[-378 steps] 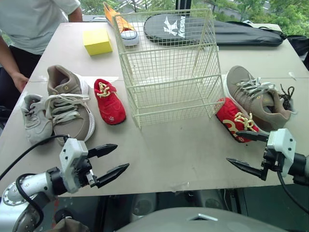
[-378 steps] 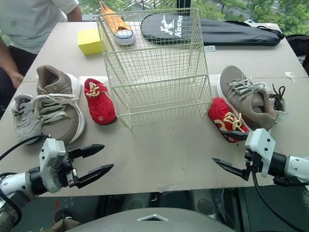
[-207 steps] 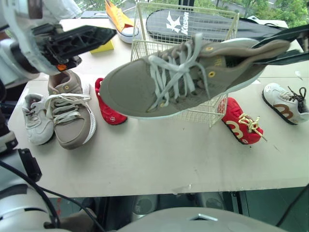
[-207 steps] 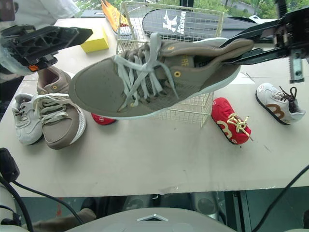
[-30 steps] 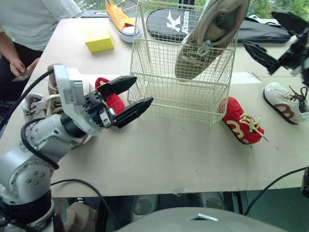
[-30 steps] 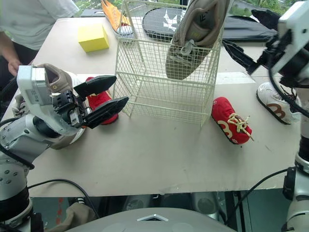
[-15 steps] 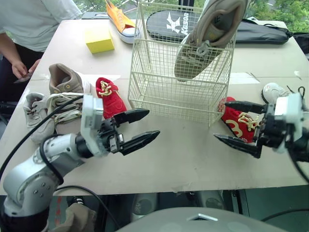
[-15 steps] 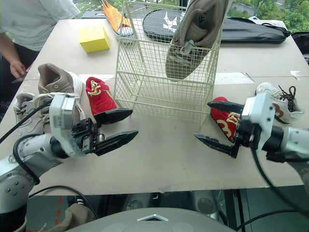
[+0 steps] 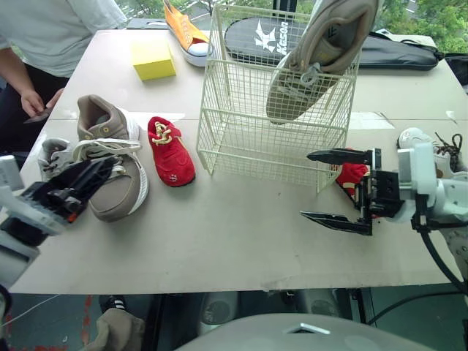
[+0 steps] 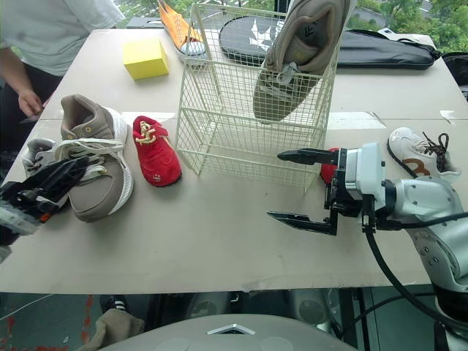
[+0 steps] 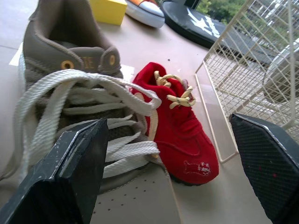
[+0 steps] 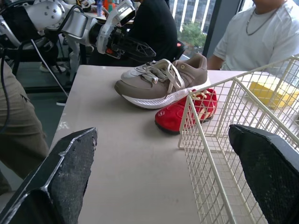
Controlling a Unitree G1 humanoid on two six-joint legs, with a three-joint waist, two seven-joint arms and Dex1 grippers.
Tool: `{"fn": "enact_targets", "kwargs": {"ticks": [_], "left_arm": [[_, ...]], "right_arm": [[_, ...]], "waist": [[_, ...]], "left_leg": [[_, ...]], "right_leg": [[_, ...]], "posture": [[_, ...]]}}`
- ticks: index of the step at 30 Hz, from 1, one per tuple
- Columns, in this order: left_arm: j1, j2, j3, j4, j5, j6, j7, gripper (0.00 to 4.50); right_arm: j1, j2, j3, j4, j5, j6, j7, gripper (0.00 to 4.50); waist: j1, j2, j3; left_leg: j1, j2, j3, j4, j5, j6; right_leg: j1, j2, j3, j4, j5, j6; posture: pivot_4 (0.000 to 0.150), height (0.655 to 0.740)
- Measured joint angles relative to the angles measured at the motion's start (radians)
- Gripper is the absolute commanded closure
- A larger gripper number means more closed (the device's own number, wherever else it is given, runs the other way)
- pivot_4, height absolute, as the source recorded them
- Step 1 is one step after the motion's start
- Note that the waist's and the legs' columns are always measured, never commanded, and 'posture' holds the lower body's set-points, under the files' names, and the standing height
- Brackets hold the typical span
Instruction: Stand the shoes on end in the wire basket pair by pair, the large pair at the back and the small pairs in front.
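Left gripper (image 9: 88, 175): we saw its fingers spread wide, raised over the table's (image 9: 241, 241) left edge, just beside the laces of the large tan shoe (image 9: 110, 157) lying there; we could not tell whether they touched.
Right gripper (image 9: 307, 184): we found it gaping, empty, hovering just in front of the basket's right corner.
Small shoes, left: a grey shoe (image 9: 50, 150) lay against the tan one's outer side, and a red shoe (image 9: 172, 150) lay between the tan one and the basket.
Small shoes, right: we saw a second red shoe (image 9: 352, 175) partly hidden behind the right gripper, with a white shoe (image 10: 417, 153) further right.
Wire basket (image 9: 248, 139): it stood mid-table, holding one large tan shoe (image 9: 322, 51) toe-down at its back right, heel above the rim.
Far end: we noted a yellow block (image 9: 153, 58), an orange shoe (image 9: 186, 33), a black racket bag (image 9: 380, 47) and a person (image 9: 44, 36).
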Motion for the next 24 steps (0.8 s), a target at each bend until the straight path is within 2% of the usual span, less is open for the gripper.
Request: {"fn": "enact_targets", "kwargs": {"ticks": [3,6,9,12,21,24], "left_arm": [[-0.082,0.105,-0.012,0.125,0.023,0.095,0.066,0.0],[-0.136,0.134,-0.04,0.195,0.047,0.152,0.06,0.0],[-0.218,0.208,-0.1,0.341,0.095,0.213,0.008,0.0],[-0.266,0.265,-0.157,0.412,0.145,0.258,-0.061,0.0],[-0.41,0.276,-0.342,0.564,0.319,0.263,-0.221,0.0],[-0.477,0.253,-0.402,0.614,0.375,0.242,-0.268,1.32]], "right_arm": [[-0.02,0.007,0.021,0.016,-0.012,-0.02,0.015,0.03],[-0.019,0.008,0.026,0.018,-0.02,-0.028,0.024,0.03],[-0.016,0.003,0.023,0.015,-0.019,-0.041,0.033,0.03],[-0.018,0.0,0.014,0.007,-0.019,-0.057,0.037,0.03],[-0.029,-0.001,0.011,-0.03,-0.008,-0.067,0.032,0.03],[-0.047,-0.001,0.011,-0.03,-0.008,-0.066,0.026,0.0]], "waist": [[0.0,0.0,0.0],[-0.005,0.0,0.0],[-0.007,-0.001,0.001],[-0.008,0.0,0.001],[-0.005,-0.001,0.001],[-0.003,0.0,0.001]], "left_leg": [[0.0,0.0,0.0,-0.001,0.0,0.0],[0.0,0.0,0.003,-0.001,0.0,0.0],[-0.001,0.0,0.001,-0.002,0.0,0.0],[0.0,0.0,0.003,-0.003,0.0,0.0],[0.0,0.0,0.003,-0.003,0.0,0.0],[0.0,-0.001,0.004,-0.003,0.0,0.0]], "right_leg": [[0.0,0.0,0.0,0.0,0.0,0.0],[-0.001,-0.001,0.0,0.0,0.0,0.0],[-0.002,-0.001,-0.002,0.0,0.0,0.0],[-0.002,-0.002,-0.001,0.0,0.0,0.0],[-0.002,-0.002,-0.001,0.0,0.0,0.0],[-0.002,-0.002,0.0,0.001,0.0,0.0]], "posture": [[0.15,0.74],[0.15,0.74],[0.15,0.74],[0.15,0.74],[0.15,0.74],[0.15,0.74]]}}
